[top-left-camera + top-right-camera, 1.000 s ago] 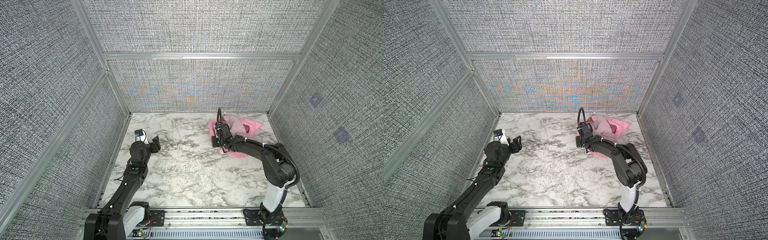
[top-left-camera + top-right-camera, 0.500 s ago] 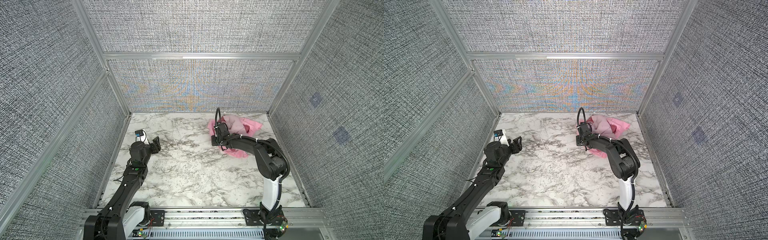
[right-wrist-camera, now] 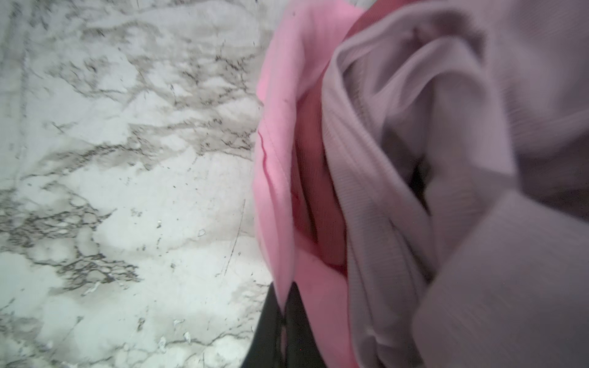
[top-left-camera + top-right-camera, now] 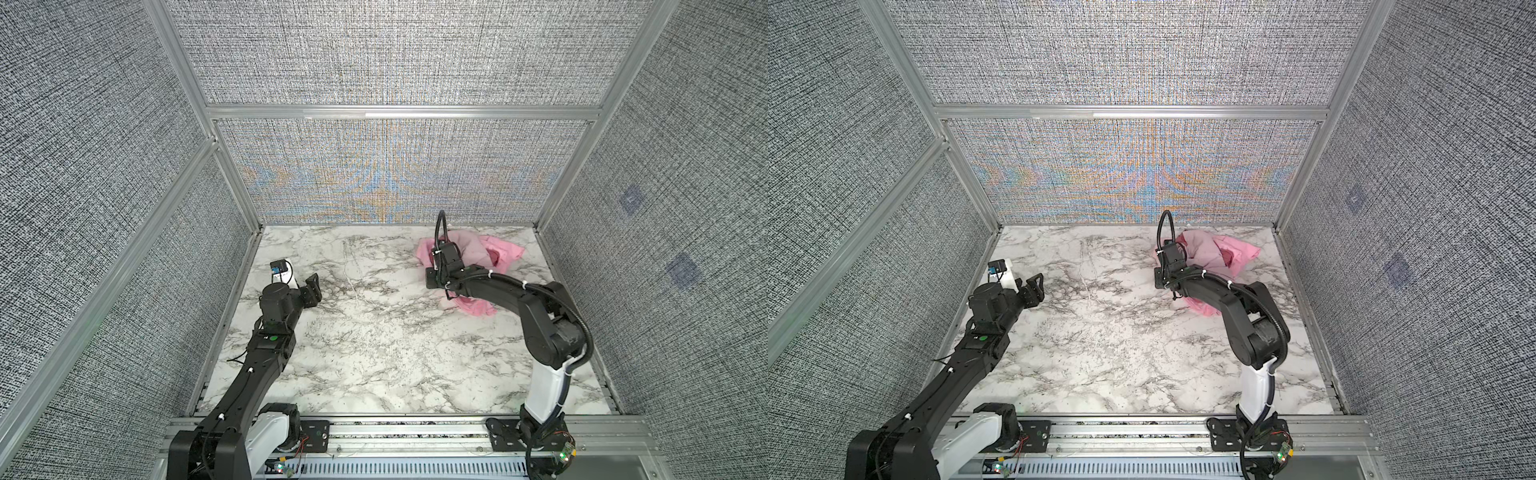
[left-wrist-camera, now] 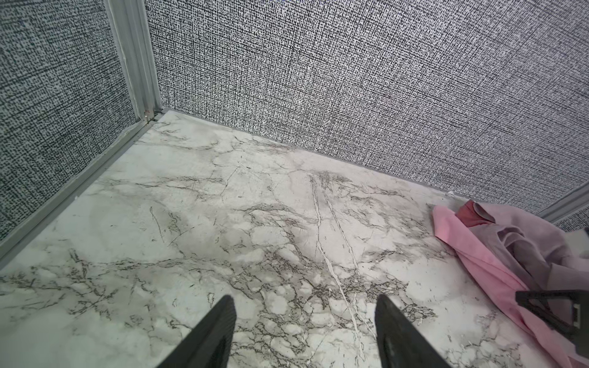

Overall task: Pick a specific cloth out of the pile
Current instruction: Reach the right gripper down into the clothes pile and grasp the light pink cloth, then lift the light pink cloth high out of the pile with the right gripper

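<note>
Whereas the left fingers [image 5: 216, 334] stand wide, empty and well apart, the right fingers [image 3: 266, 334] are pinched shut on the outer edge of the pink cloth [image 3: 277, 143], bottom of the pile [image 4: 469, 249], far right of the worktop [image 4: 374, 332].

Bare table [image 4: 374, 332] left of pile [image 4: 473, 251]

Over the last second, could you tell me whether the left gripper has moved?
No. The left gripper stays open over the same dark veins of the table.
</note>
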Robot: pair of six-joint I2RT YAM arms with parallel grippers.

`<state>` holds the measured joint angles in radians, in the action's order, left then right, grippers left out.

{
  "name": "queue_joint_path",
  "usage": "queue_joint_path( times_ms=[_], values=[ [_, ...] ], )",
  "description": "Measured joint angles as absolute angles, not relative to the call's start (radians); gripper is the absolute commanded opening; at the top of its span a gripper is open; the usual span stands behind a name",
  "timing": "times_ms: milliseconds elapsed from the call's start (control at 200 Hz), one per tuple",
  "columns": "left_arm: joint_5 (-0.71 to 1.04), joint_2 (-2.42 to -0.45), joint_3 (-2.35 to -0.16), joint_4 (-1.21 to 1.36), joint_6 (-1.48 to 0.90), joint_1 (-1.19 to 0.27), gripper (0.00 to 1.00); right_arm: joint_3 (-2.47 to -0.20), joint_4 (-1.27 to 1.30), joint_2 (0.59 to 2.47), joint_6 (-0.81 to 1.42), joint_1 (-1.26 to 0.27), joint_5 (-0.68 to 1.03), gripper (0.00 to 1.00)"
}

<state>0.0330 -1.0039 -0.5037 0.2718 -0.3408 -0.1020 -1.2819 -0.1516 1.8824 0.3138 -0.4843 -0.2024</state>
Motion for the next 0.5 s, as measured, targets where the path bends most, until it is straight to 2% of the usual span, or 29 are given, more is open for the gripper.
queue_joint_path(
  times_ms=[295, 500],
  values=[
    [0.03, -0.999, -0.535, 0.26, -0.341, -0.102, 0.71, -1.303, -0.203, 1.659, 0.276, -0.458, -0.216, 0.0],
    [0.03, -1.012, -0.578, 0.225, -0.341, -0.102, 0.71, -1.348, -0.233, 1.524, 0.263, -0.397, -0.154, 0.0]
  ],
)
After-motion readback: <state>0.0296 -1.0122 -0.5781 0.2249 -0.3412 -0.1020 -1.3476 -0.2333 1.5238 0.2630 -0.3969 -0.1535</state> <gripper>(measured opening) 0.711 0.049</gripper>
